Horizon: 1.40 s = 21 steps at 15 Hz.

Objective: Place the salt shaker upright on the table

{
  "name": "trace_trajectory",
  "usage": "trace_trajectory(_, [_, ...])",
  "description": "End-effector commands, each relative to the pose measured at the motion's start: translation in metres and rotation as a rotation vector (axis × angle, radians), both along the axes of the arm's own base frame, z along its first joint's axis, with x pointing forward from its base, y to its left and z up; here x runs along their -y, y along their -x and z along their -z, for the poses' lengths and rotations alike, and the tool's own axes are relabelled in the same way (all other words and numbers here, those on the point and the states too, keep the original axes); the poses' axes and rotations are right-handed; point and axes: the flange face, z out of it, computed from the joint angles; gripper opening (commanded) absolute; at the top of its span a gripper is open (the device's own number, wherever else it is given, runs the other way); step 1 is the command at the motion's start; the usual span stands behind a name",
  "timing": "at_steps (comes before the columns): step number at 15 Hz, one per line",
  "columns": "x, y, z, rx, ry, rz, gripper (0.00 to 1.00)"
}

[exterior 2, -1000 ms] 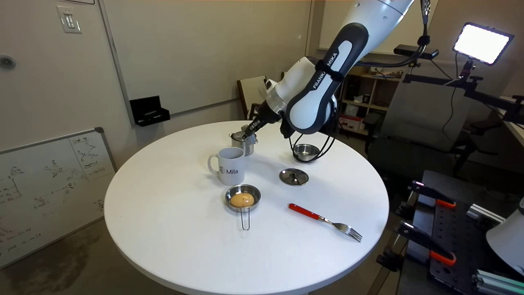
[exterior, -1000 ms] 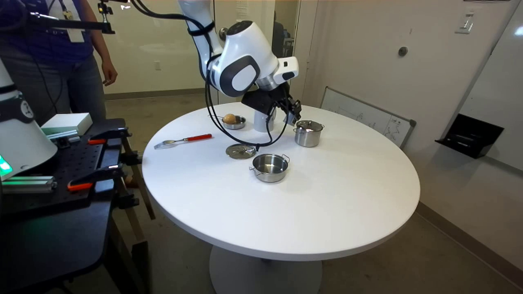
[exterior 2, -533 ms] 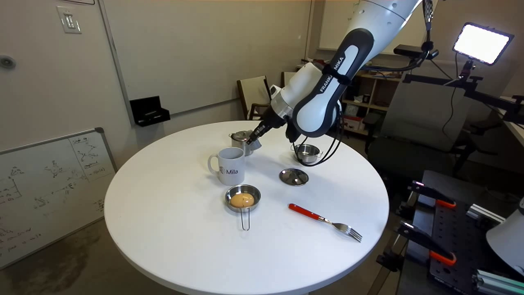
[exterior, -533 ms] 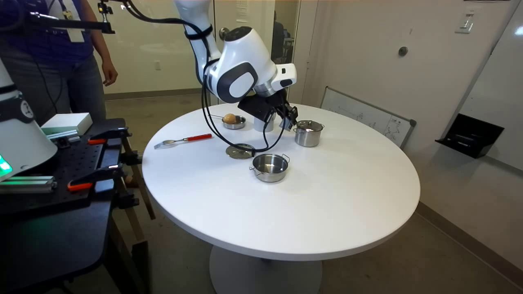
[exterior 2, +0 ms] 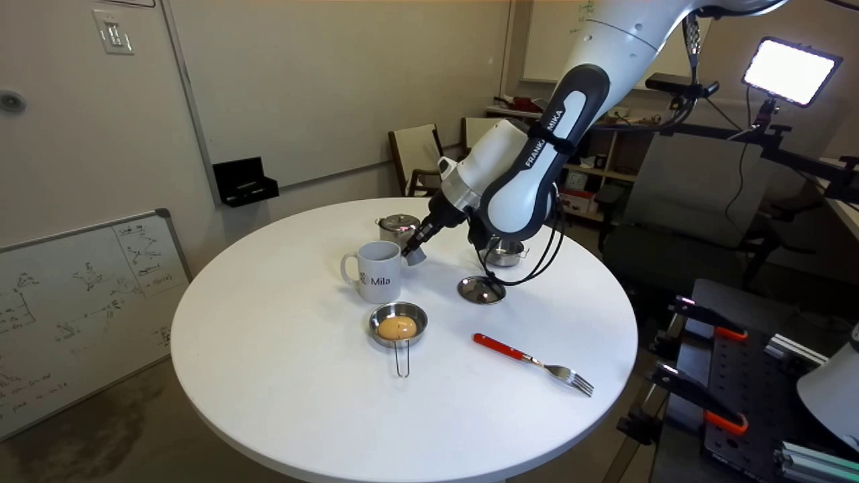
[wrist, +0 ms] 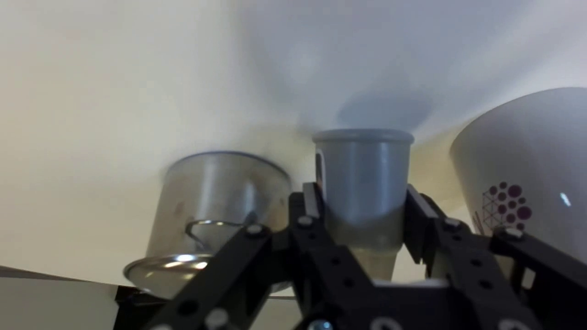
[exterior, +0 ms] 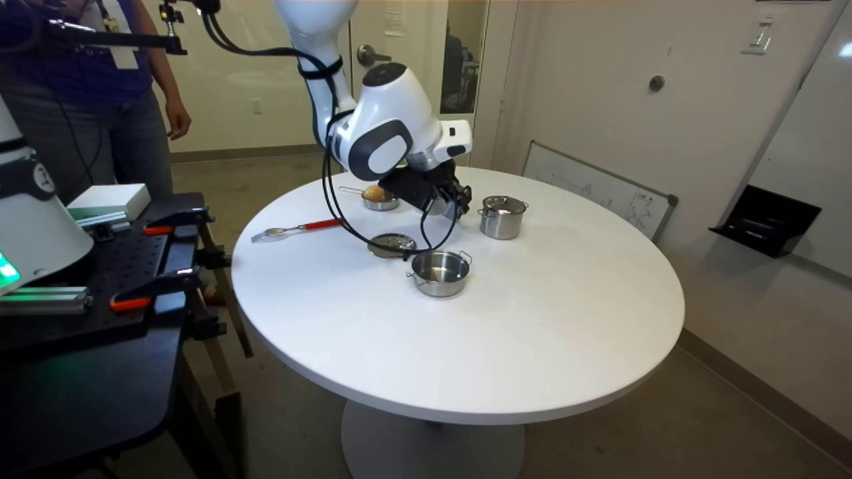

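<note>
The salt shaker [wrist: 367, 178], a small whitish-grey cylinder, is held between the two fingers of my gripper [wrist: 364, 201] in the wrist view. In an exterior view the salt shaker [exterior 2: 415, 256] hangs tilted from my gripper [exterior 2: 417, 243], low over the white round table [exterior 2: 282, 376]. Its wide end points down at the table and its shadow lies close by. I cannot tell whether it touches the table. In an exterior view my gripper [exterior: 459, 203] and its cables largely hide the shaker. The table [exterior: 552, 319] shows in both exterior views.
A lidded steel pot [wrist: 215, 197] stands close on one side of the shaker and a white mug [wrist: 527, 169] on the other. An open steel pot [exterior: 439, 274], a lid [exterior 2: 482, 290], a small pan [exterior 2: 398, 323] with a brownish item and a red-handled fork [exterior 2: 500, 347] are also there.
My gripper has moved down and away from the lidded pot, carrying the salt shaker to beside the mug and nearer the tabletop. The other objects have not moved.
</note>
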Motion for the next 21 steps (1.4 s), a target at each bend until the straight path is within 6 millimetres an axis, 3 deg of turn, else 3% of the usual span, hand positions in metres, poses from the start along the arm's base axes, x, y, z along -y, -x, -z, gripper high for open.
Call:
trace_trajectory(1, [-0.013,-0.004,0.006,0.008,-0.020,-0.030,0.19])
trace_trajectory(5, [-0.013,-0.007,0.006,0.015,-0.018,-0.032,0.19])
trace_trajectory(6, [-0.011,-0.008,0.005,0.016,-0.013,-0.031,0.64])
trace_trajectory(11, [0.008,-0.010,0.006,0.028,0.008,-0.030,0.97])
trace_trajectory(18, [0.038,-0.007,0.010,0.032,0.020,-0.018,1.00])
trace_trajectory(21, [0.044,-0.004,-0.001,0.038,-0.051,0.030,1.00])
